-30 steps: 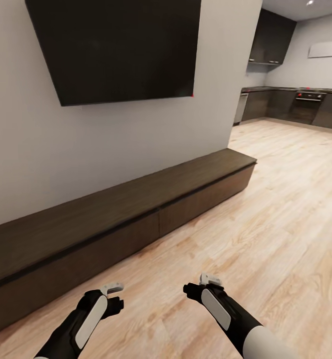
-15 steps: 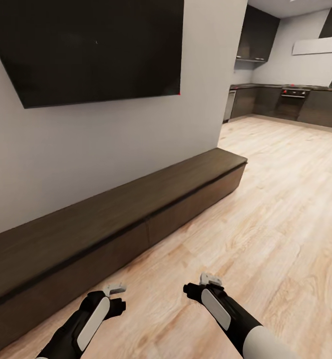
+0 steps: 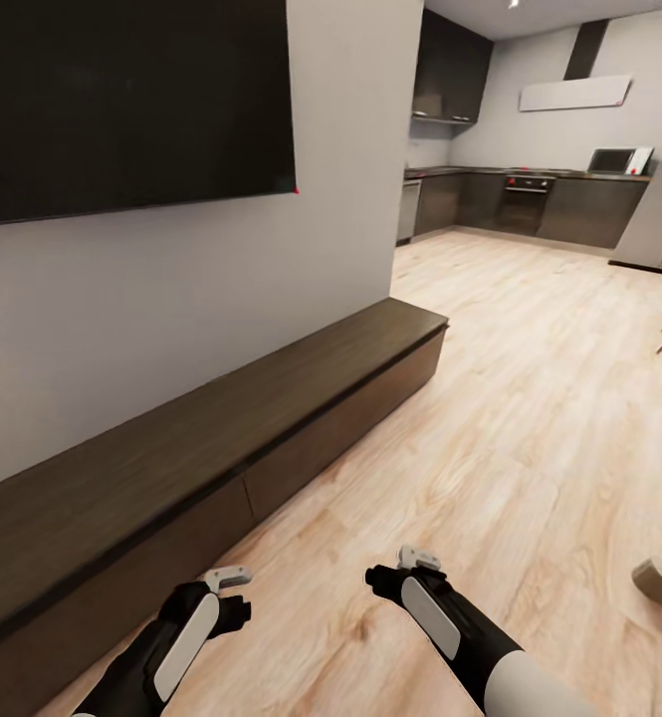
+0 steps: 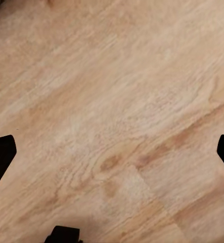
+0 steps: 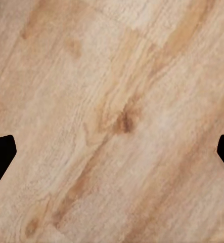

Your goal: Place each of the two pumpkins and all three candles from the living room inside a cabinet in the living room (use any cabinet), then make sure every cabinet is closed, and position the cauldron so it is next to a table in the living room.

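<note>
Cabinet: the cabinet [image 3: 271,418] runs along the wall from 8 o'clock up toward 1 o'clock in the head view. Its fronts are flush, so it looks closed, and nothing stands on its top.
TV: the TV [image 3: 121,100] hangs dark on the wall at 10 o'clock, above the cabinet.
Change: cabinet and TV sit further left in the picture than a second ago, and more of the room shows at the right. The whole picture has shifted, so this is the robot turning right, not the furniture moving.
Left gripper: the left gripper [image 3: 229,588] hangs at 7 o'clock over bare floor [image 3: 530,398]. Its fingertips [image 4: 0,152] stand wide apart at the edges of the wrist view, with nothing between them.
Right gripper: the right gripper [image 3: 402,568] hangs at 6 o'clock, also spread and empty, with wood grain below it in its wrist view.
Kitchen: the kitchen [image 3: 530,199] now shows at 1 o'clock, far off.
Candle: a small pale stubby cylinder [image 3: 659,579] stands upright on the floor at 4 o'clock, having just come in at the frame edge. It is probably a candle, well apart from both grippers.
Meaning: the robot appears to be in transit and searching. Nothing is stowed yet as far as can be seen, and the cylinder looks like the nearest pick.
</note>
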{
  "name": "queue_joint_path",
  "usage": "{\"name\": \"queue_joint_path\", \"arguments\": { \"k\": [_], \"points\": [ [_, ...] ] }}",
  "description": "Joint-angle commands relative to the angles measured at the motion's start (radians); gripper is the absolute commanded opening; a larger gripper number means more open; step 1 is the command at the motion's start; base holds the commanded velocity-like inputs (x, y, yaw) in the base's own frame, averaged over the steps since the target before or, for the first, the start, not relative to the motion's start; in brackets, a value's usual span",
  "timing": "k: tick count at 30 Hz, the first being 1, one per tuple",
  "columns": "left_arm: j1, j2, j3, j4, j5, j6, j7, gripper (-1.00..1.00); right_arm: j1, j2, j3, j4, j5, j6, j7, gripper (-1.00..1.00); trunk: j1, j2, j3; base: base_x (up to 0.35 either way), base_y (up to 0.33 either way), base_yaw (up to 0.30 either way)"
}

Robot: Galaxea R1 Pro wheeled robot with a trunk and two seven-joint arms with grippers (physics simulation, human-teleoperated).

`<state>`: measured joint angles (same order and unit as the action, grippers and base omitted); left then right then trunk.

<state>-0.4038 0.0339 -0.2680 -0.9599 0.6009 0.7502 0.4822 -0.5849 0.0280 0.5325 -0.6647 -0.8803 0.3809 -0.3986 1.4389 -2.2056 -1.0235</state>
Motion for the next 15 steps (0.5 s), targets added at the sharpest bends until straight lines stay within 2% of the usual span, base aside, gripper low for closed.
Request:
{"name": "queue_joint_path", "arguments": {
  "k": [1, 15],
  "points": [
    [-0.001, 0.001, -0.004, -0.002, 0.011, 0.001, 0.010, 1.00, -0.001, 0.000, 0.004, -0.001, -0.008, 0.001, -0.008, 1.00, 0.000, 0.000, -0.001, 0.136, -0.119, -0.281],
    [-0.001, 0.001, -0.004, -0.002, 0.011, 0.001, 0.011, 1.00, -0.001, 0.000, 0.004, -0.001, -0.008, 0.001, -0.008, 1.00, 0.000, 0.000, -0.001, 0.051, -0.038, -0.282]
  ]
}}
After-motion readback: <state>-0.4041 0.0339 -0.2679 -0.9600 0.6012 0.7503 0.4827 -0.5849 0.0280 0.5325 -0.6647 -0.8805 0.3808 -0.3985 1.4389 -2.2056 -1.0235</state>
